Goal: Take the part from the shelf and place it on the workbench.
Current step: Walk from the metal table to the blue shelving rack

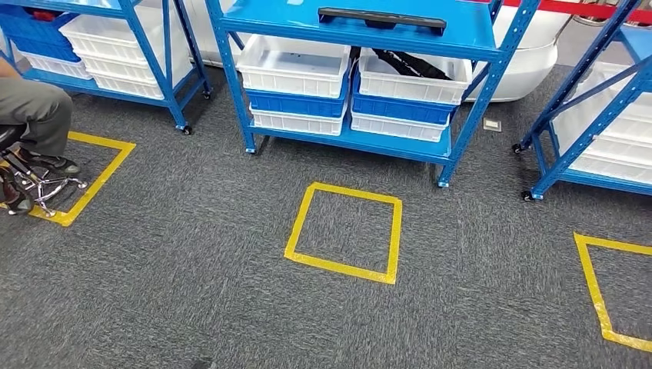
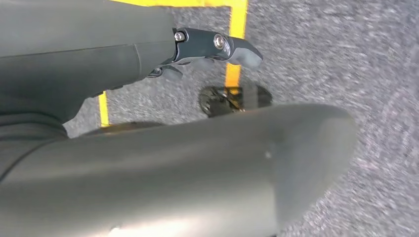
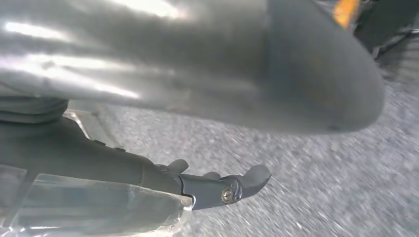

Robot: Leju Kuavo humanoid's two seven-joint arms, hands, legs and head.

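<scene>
Part (image 1: 382, 17), long and black, lies untouched on the upper deck of the middle blue shelf (image 1: 469, 34), above white bins (image 1: 294, 65) and blue bins (image 1: 400, 109), one white bin holding further dark pieces. Grey carpet (image 1: 192, 254) stretches between robot and rack, marked with a yellow taped square (image 1: 394, 238); a seated person's leg (image 1: 34, 111) shows at the left edge. Both arms hang toward the floor: the left hand (image 2: 217, 47) and the right hand (image 3: 217, 187) each hold nothing, fingers loosely extended. By these pictures, the task has barely begun: approach, pickup and delivery to the surface all remain.
</scene>
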